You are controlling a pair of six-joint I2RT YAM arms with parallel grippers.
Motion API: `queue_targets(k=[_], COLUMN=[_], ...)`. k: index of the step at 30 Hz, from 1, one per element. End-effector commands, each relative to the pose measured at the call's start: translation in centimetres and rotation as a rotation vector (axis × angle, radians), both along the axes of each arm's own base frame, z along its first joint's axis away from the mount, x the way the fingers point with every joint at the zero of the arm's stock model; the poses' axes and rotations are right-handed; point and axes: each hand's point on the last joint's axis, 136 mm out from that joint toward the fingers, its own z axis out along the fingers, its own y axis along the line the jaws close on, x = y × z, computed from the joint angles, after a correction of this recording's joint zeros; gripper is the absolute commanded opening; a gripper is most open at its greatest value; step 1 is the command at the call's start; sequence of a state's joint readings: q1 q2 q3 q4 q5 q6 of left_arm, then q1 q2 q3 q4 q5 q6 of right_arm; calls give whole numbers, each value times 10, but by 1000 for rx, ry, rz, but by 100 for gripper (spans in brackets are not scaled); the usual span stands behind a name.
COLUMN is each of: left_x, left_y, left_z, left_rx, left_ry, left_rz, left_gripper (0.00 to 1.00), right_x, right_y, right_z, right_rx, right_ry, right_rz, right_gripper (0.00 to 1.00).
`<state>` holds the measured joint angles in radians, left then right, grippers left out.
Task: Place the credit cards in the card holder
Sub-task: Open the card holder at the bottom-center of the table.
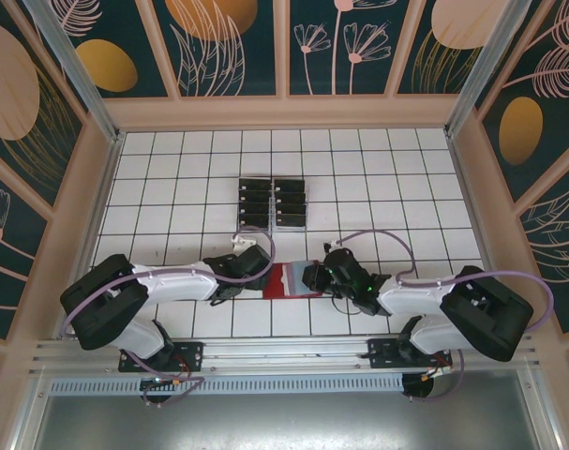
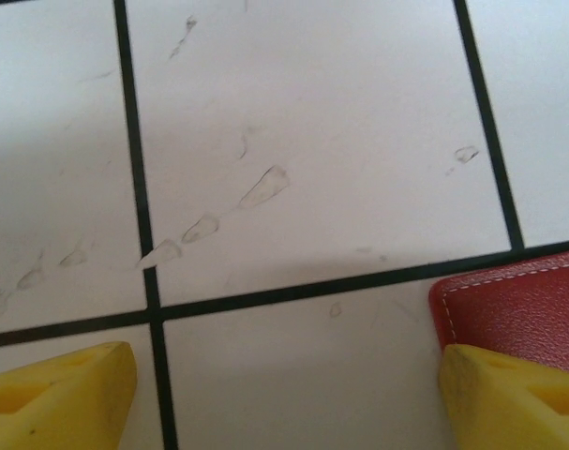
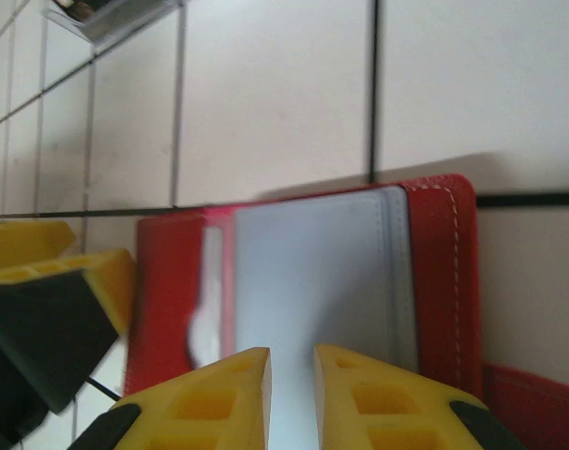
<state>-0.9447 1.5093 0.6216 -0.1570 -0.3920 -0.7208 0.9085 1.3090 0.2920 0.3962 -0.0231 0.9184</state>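
Note:
The card holder (image 1: pixel 290 281) is a red wallet lying open on the tiles between the two arms. Its greyish inner pockets (image 3: pixel 312 272) face up. My right gripper (image 3: pixel 291 354) hovers over those pockets with only a narrow slit between its yellow fingers; I cannot tell whether they pinch a pocket leaf. My left gripper (image 2: pixel 289 361) is open wide at the wallet's left edge. Its right finger (image 2: pixel 509 398) is over the red corner (image 2: pixel 518 300), and bare tile lies between the fingers. The black credit cards (image 1: pixel 273 202) stand in two rows farther back.
The cards sit in a clear slotted rack (image 1: pixel 273 217) at the table's middle, and its corner is in the right wrist view (image 3: pixel 106 14). Patterned walls (image 1: pixel 284 103) close in the white gridded table on three sides. The left gripper's finger (image 3: pixel 59 291) is beside the wallet.

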Motion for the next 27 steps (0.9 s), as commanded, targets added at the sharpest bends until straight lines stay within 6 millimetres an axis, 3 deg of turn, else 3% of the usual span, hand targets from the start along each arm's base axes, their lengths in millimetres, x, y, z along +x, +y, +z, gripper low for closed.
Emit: queue_targets(k=[1, 8, 12, 20, 27], left_x=[11, 24, 26, 21, 23], left_y=[-7, -13, -15, -23, -35], left_z=[3, 6, 18, 55, 67], left_rx=[40, 104, 84, -60, -105], left_ry=[-39, -75, -89, -120, -131], left_rz=[-34, -63, -54, -48, -79], left_gripper=[84, 86, 86, 86, 86], right_x=[6, -6, -1, 12, 14], right_y=[-4, 3, 4, -4, -7], right_z=[8, 3, 14, 50, 48], right_rx=[56, 68, 77, 70, 40], right_ry=[-21, -8, -33, -113, -91], right_rz=[-77, -93, -96, -95, -94], right_gripper=[19, 19, 21, 35, 45])
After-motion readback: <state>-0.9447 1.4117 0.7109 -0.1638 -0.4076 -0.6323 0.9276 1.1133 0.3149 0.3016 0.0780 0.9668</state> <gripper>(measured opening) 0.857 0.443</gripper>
